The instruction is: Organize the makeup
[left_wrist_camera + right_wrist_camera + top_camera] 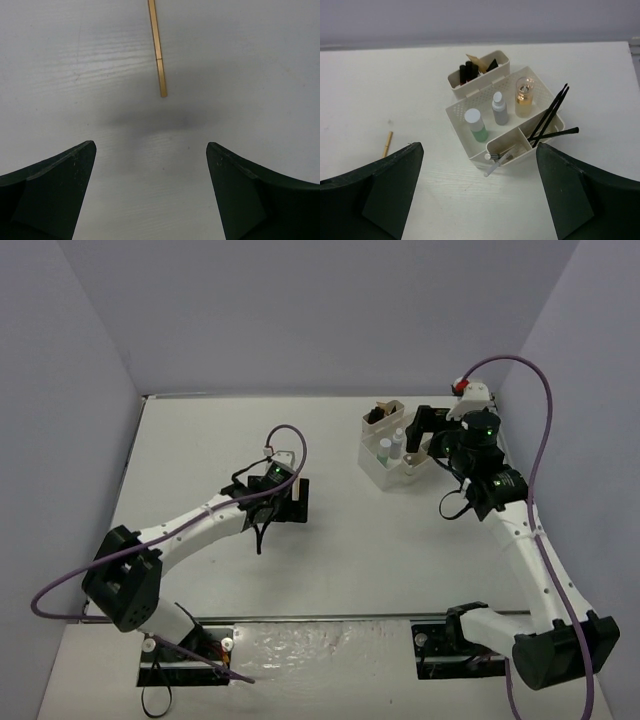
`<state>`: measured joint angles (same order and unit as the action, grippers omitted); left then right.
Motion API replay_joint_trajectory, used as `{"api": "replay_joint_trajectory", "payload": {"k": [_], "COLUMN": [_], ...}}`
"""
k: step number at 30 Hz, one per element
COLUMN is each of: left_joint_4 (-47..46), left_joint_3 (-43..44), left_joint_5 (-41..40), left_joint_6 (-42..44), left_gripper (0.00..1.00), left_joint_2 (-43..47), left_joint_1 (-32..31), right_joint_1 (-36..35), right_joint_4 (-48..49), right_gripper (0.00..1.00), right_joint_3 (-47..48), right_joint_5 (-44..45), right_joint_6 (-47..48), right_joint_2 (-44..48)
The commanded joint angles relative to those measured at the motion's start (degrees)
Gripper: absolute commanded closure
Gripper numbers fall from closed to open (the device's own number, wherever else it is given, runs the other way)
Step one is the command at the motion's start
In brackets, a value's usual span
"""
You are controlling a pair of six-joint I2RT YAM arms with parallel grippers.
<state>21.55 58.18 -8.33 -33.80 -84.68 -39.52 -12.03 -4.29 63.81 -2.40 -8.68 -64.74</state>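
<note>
A thin tan pencil (157, 55) lies on the white table, its near end just ahead of my left gripper (150, 146), which is open and holds nothing. In the top view that gripper (291, 497) hangs left of the table's centre. My right gripper (477, 146) is open and empty, raised over the white compartment box (460, 107). In the box stand a green bottle (479, 127), a grey bottle (500, 110) and an amber bottle (523, 94). Black pencils (549, 114) lean in one corner slot. A white pencil (499, 163) pokes over the front rim.
A smaller white bin (485, 75) with black tubes stands against the box's far side. The box (385, 472) stands at the back right of the table, and my right gripper (424, 430) is beside it. Purple-grey walls enclose the table on three sides.
</note>
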Motion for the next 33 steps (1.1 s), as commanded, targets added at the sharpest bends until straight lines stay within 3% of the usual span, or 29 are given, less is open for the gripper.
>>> {"api": "replay_joint_trajectory", "payload": {"k": [1, 10, 20, 26, 29, 33], "left_joint_4": [-2.31, 1.3, 3.41, 4.23, 3.6, 0.39], "left_joint_3": [6.71, 18.86, 23.77, 23.78, 21.8, 18.32], "left_joint_5": [1.4, 3.24, 2.88, 2.35, 2.01, 1.83], "left_joint_6": [-1.0, -0.83, -1.5, -1.37, -0.64, 2.47], "left_gripper": [0.11, 0.32, 0.62, 0.85, 1.0, 1.0], "left_joint_2": [-5.0, -19.97, -27.71, -29.13, -27.91, -22.92], "left_joint_1": [2.11, 5.42, 5.86, 5.73, 5.66, 4.8], "right_joint_1": [0.25, 0.43, 0.43, 0.43, 0.43, 0.43], "right_joint_4": [0.72, -0.64, -1.23, -1.25, -1.27, -1.68], "right_gripper": [0.04, 0.0, 0.0, 0.0, 0.0, 0.0], "right_joint_3": [0.42, -6.44, -8.74, -9.06, -8.5, -7.69], "right_joint_5": [-0.2, 4.0, 4.94, 4.54, 0.03, -5.67], "right_joint_6": [-1.52, -2.65, -2.22, -2.1, -1.88, -2.18], "right_joint_2": [7.46, 19.98, 24.3, 24.45, 23.97, 22.29]}}
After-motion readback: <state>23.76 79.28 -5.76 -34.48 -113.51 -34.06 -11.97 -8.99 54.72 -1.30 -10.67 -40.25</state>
